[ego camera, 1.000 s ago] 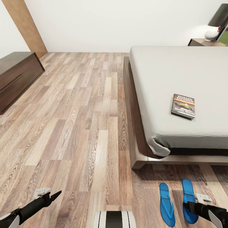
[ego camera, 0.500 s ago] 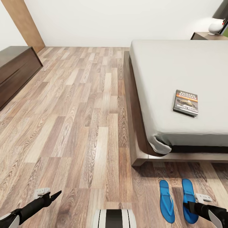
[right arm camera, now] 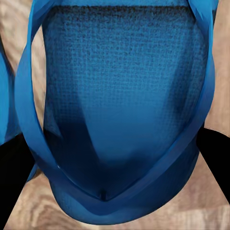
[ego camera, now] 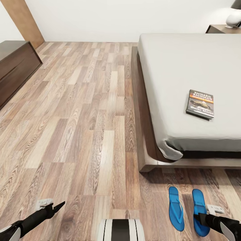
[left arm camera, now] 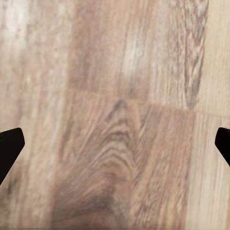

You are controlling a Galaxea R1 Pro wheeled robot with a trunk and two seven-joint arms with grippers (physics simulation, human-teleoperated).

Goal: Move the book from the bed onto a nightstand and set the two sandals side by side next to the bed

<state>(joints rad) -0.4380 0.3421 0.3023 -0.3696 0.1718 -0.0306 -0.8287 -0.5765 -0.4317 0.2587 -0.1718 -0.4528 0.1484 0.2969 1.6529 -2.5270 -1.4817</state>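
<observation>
One sandal lies at lower right by the bed (ego camera: 147, 110), while the book (ego camera: 200, 103) awaits moving; the left hand (left arm camera: 115, 143) gapes empty, and the right hand (right arm camera: 115, 143) holds the other sandal.

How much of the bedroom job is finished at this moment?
Not done yet: only one of the two blue sandals lies on the wood floor at the foot of the bed. In hand: the other sandal; the right gripper holds it, and the left gripper is open over bare floor. Left: the book is on the mattress, not on a nightstand.
</observation>
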